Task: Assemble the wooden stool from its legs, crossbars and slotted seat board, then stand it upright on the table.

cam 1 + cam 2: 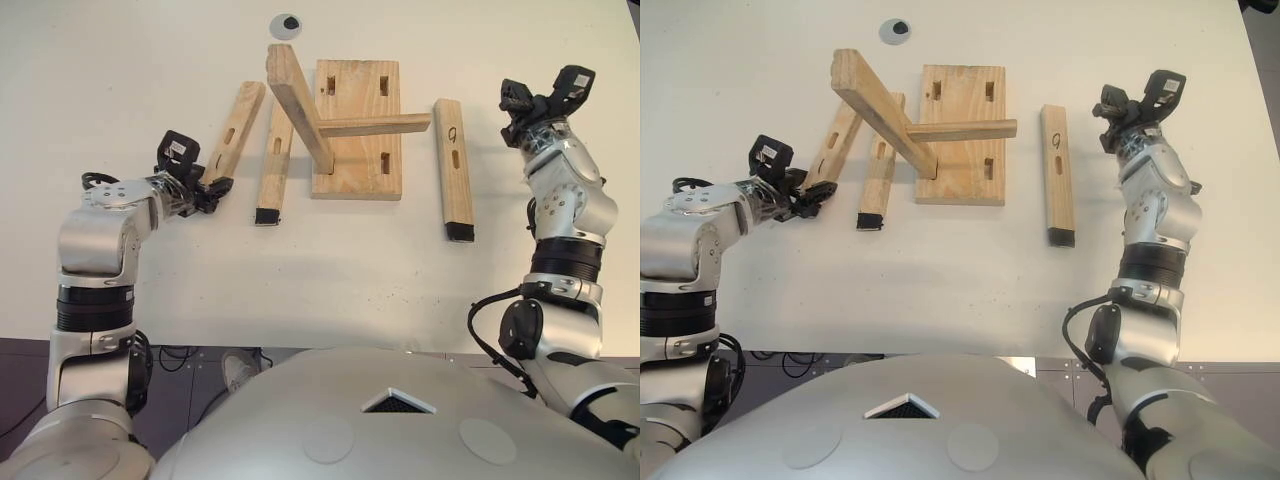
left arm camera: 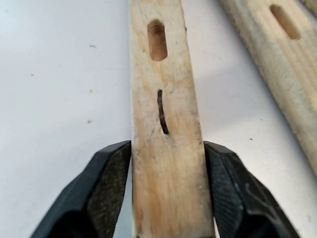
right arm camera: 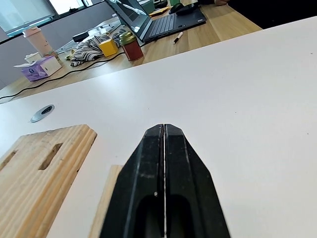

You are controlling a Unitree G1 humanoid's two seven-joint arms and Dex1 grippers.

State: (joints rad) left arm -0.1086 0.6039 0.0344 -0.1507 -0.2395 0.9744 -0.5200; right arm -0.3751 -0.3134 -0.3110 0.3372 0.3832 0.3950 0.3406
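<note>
Parts of a pale wooden stool are laid out on the white desk (image 1: 120,80). The flat slotted seat board (image 1: 355,95) is set at the upper centre of the frame. One thick leg (image 1: 300,105) leans up from it, and a thin crossbar (image 1: 385,124) reaches from that leg toward the right. The left pincer (image 1: 215,188) is clamped on the near end of the leftmost loose leg (image 1: 235,125), which lies flat. The right pincer (image 3: 163,134) is pressed together at the upper right, just right of a black-footed leg (image 1: 453,165).
</note>
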